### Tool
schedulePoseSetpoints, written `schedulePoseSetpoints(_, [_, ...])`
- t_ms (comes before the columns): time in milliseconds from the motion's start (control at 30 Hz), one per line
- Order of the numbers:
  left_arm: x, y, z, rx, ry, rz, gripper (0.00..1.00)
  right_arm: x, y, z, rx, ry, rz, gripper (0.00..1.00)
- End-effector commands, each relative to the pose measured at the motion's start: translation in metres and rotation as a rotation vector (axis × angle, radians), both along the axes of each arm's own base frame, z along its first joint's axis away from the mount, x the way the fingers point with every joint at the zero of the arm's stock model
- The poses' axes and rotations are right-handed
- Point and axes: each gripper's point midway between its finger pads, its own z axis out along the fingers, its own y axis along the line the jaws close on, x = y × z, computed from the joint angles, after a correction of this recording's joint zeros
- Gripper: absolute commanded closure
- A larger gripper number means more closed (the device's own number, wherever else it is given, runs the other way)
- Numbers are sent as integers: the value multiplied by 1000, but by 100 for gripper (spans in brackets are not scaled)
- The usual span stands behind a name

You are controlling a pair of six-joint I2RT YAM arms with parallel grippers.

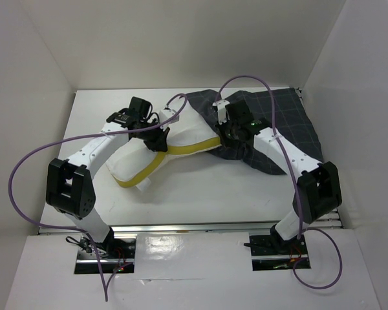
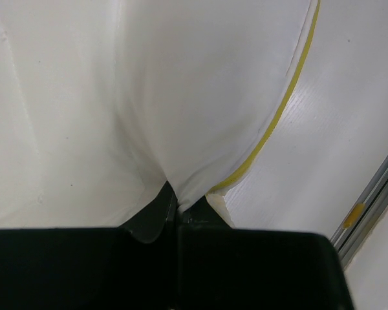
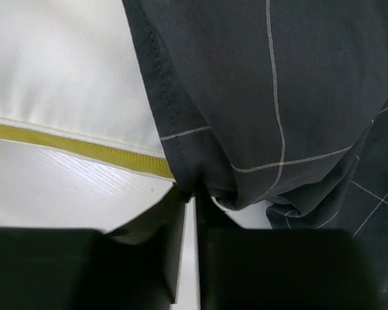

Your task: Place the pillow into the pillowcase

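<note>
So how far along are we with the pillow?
Early. Done: the pillowcase hem overlaps one end of the pillow. In hand: left gripper pinches the pillow, right gripper pinches that hem. Left: most of the pillow, yellow band showing, lies outside on the table.

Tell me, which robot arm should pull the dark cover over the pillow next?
Probably the right. The right gripper pinches the pillowcase at its hem, just where it overlaps the pillow, so it could tug the cloth along. The left gripper pinches the pillow itself and could steady it.

pillow [image 1: 191,132] left, pillowcase [image 1: 284,116] right, overlapping its end
</note>
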Motion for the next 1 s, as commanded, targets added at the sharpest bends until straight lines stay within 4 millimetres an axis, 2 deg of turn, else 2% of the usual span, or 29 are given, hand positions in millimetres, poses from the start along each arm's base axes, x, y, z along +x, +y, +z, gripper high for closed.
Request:
schedulePoseSetpoints(0, [-7, -8, 18, -77, 15, 0, 100, 22, 6, 19, 31, -89, -14, 89])
schedulePoseSetpoints(67, [-7, -8, 18, -77, 15, 0, 100, 23, 6, 18, 22, -86, -7, 100])
schedulePoseSetpoints(233, [-4, -10, 20, -91, 14, 18, 100, 19, 22, 36, 95, -100, 67, 100])
schedulePoseSetpoints(267, [-6, -9, 17, -89, 22, 19, 100, 19, 26, 46, 112, -109, 80, 100])
schedulePoseSetpoints(333, [-5, -11, 14, -97, 41, 39, 100, 8, 43, 56, 157, -87, 149, 100])
schedulePoseSetpoints(367, [-3, -12, 16, -104, 36, 45, 100, 9, 48, 68, 181, -105, 166, 100])
schedulePoseSetpoints(433, [-3, -17, 13, -111, 53, 53, 100, -7, 73, 79, 236, -90, 251, 100])
schedulePoseSetpoints(500, [7, -21, 14, -126, 45, 67, 100, -14, 89, 93, 268, -105, 304, 100])
schedulePoseSetpoints(533, [5, -25, 14, -133, 61, 75, 100, -22, 97, 94, 283, -94, 339, 100])
schedulePoseSetpoints(600, [16, -32, 21, -162, 49, 85, 100, -30, 113, 102, 305, -99, 389, 100])
schedulePoseSetpoints(633, [15, -38, 20, -177, 79, 91, 100, -32, 115, 96, 309, -69, 391, 100])
schedulePoseSetpoints(700, [25, -45, 31, -215, 63, 101, 100, -39, 128, 101, 335, -57, 424, 100])
schedulePoseSetpoints(733, [25, -49, 29, -230, 87, 101, 100, -39, 130, 95, 336, -39, 431, 100])
schedulePoseSetpoints(800, [30, -55, 41, -273, 98, 119, 100, -43, 140, 93, 344, -21, 451, 100])
schedulePoseSetpoints(833, [31, -58, 44, -293, 102, 121, 100, -44, 143, 99, 359, -27, 465, 100])
schedulePoseSetpoints(900, [34, -62, 53, -327, 105, 136, 100, -48, 150, 95, 364, 2, 477, 100])
schedulePoseSetpoints(967, [39, -65, 60, -346, 105, 151, 100, -55, 157, 100, 384, 5, 512, 100])
